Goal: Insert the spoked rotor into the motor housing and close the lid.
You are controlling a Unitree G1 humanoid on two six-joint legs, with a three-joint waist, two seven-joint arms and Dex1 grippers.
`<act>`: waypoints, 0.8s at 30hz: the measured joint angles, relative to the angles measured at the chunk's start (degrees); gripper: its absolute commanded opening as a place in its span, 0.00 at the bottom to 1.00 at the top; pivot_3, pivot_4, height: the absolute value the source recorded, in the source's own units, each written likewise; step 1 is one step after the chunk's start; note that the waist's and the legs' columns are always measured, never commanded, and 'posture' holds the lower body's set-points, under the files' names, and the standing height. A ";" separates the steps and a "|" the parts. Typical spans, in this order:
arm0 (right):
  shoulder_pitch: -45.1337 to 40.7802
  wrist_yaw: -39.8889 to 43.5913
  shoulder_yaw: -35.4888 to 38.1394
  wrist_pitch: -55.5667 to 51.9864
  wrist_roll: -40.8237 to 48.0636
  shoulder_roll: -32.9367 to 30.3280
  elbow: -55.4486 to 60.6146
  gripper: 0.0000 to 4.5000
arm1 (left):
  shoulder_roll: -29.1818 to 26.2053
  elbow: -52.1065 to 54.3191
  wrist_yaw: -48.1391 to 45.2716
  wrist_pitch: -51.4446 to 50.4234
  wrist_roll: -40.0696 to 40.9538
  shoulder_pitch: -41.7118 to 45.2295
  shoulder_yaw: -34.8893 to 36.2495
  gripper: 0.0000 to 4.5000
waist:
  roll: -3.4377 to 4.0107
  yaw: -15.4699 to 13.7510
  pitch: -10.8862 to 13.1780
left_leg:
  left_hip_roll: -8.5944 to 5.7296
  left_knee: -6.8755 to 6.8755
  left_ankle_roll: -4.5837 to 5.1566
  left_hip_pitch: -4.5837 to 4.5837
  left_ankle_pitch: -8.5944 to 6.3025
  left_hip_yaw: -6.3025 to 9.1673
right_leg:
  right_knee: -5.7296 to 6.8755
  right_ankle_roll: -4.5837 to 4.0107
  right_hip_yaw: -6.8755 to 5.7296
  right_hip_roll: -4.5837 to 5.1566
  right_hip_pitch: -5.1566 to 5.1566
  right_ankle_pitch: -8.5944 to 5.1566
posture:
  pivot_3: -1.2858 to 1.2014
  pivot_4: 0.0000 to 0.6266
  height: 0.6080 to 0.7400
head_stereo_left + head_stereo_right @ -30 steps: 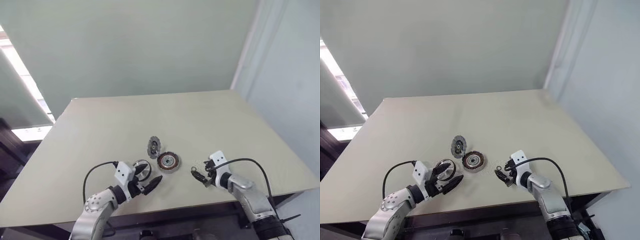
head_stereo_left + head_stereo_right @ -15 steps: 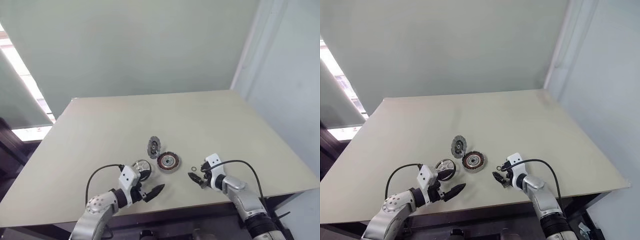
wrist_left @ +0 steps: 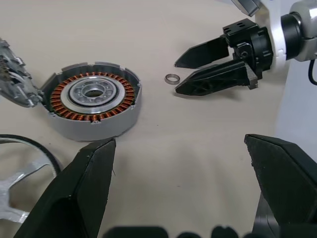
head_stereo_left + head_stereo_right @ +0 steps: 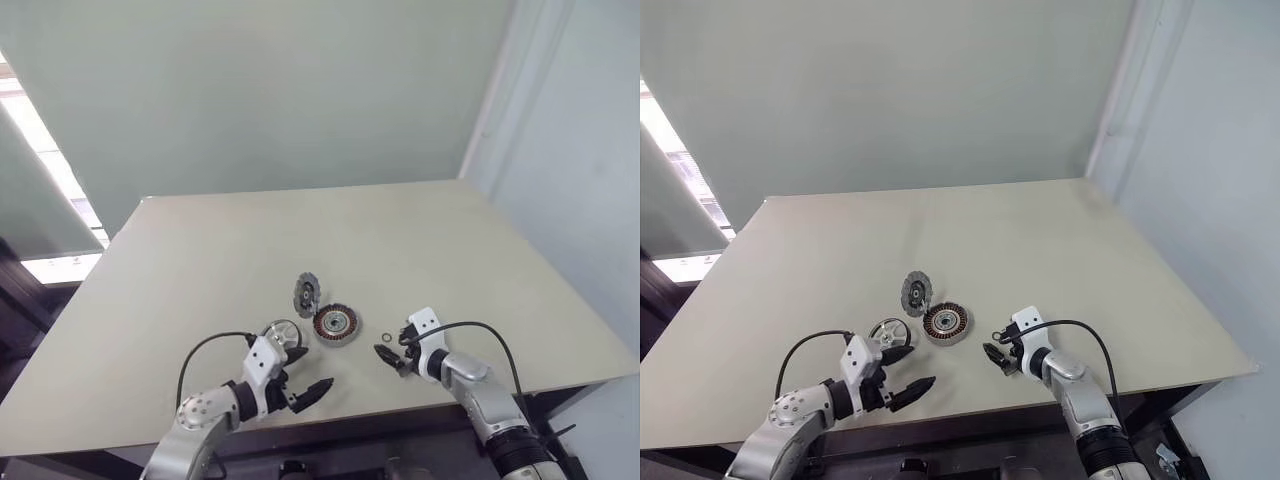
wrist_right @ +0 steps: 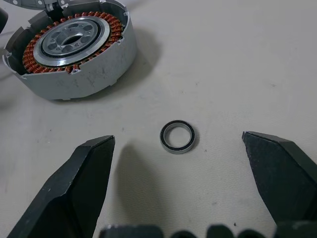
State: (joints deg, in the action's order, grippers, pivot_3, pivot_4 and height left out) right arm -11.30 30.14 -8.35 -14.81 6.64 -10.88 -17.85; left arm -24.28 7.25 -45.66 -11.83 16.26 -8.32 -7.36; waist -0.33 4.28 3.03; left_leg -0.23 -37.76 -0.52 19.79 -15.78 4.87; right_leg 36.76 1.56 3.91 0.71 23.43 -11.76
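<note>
On the beige worktop, the motor housing, a small round grey cup with a coppery ring of windings and a silvery centre, serves as the landmark. The shiny silver spoked rotor lies just to its left, and the dark-grey notched lid sits tilted against its far-left edge. A tiny loose metal ring rests to the right of the housing.

The step in hand looks like picking up the loose ring. To do it well, the right claw should straddle the ring squarely and close gently so it does not skid; the ring should then be lifted.

The left claw hangs released, fingers spread wide, empty, nearer than the housing and touching nothing. The right claw is likewise spread and empty, its tips either side of the loose ring, clear of it.
</note>
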 measured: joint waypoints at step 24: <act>-1.12 -0.49 0.30 0.71 0.04 1.39 -2.27 0.18 | 0.04 -1.46 0.00 1.39 -0.07 0.02 -0.40 1.00 | 0.00 0.03 0.00 | 0.01 0.08 0.00 -0.03 0.00 0.00 | 0.00 0.00 0.00 -0.01 0.01 0.00 | 0.52 0.00 1.00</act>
State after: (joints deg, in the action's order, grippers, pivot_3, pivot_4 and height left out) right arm -12.42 29.65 -8.05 -14.10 6.68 -9.50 -20.11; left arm -24.24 5.78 -45.66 -10.43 16.19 -8.30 -7.76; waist -0.33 4.31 3.04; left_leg -0.22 -37.68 -0.52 19.76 -15.78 4.86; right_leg 36.76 1.56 3.91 0.70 23.45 -11.76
